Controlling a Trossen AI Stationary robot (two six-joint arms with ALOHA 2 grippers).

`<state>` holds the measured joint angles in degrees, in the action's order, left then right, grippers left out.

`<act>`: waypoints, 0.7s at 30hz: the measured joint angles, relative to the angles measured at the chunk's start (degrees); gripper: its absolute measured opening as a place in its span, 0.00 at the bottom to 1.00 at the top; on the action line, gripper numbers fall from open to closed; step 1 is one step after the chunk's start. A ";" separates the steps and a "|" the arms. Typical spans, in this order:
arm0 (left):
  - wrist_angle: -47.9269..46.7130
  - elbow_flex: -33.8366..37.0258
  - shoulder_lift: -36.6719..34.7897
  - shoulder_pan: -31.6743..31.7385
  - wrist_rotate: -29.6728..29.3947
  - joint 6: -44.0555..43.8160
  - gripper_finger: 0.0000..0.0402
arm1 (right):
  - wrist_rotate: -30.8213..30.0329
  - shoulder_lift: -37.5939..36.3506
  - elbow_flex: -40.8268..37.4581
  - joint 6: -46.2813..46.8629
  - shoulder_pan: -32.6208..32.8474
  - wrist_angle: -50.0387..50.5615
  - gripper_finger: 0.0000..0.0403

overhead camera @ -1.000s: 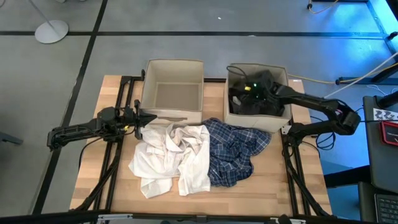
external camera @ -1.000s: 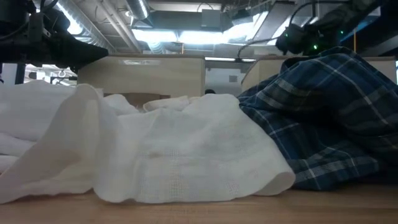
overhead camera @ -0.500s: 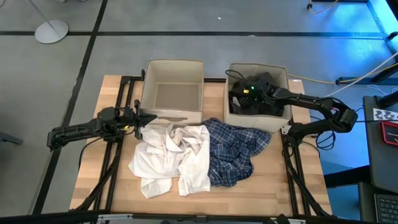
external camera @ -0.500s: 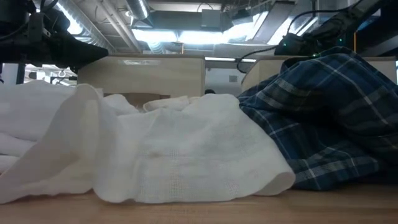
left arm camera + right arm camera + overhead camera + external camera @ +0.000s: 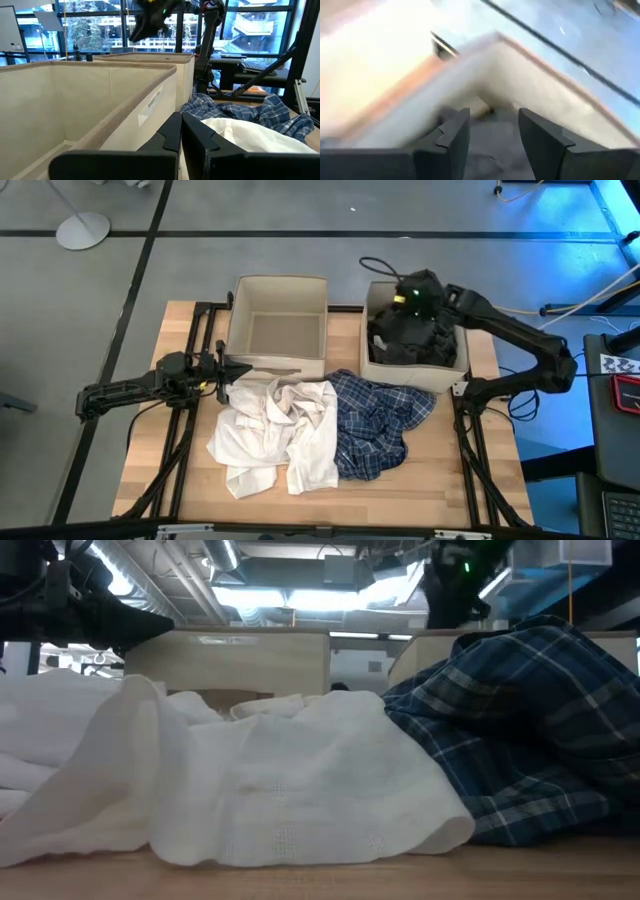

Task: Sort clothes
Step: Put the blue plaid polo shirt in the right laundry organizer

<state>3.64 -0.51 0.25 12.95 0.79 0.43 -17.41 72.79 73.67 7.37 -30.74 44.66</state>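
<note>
Risen since earlier, right end effector (image 5: 408, 297) hovers open over the dark clothes (image 5: 415, 338); left end effector (image 5: 232, 369) closed.

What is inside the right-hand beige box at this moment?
The right box holds a heap of dark clothes. The right claw, open and empty, is above its far side. The box floor and anything under the heap are covered.

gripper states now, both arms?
Left gripper: shut, empty, beside the left box.
Right gripper: open, empty, over the dark clothes in the right box.
</note>
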 joint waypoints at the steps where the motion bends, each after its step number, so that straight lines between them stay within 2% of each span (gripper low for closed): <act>1: 0.00 0.00 0.00 0.00 -0.01 0.00 0.01 | 0.03 0.00 1.29 0.11 1.52 0.00 0.42; 6: -0.02 0.00 0.00 0.00 0.01 0.00 0.01 | 0.03 0.00 4.39 0.40 11.01 -0.02 0.42; 11: -0.04 0.00 0.00 0.00 -0.01 0.02 0.01 | -0.15 0.00 4.39 4.35 22.16 -0.22 0.42; 16: -0.07 0.00 0.00 0.00 0.01 0.02 0.01 | -3.35 0.50 3.69 7.83 33.58 -1.11 0.42; 21: -0.04 -0.02 0.00 0.00 -0.01 0.02 0.01 | -3.98 0.48 1.77 12.28 41.00 -1.81 0.42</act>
<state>3.60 -0.54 0.25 12.95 0.78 0.45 -21.39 73.28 75.44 19.65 10.26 42.85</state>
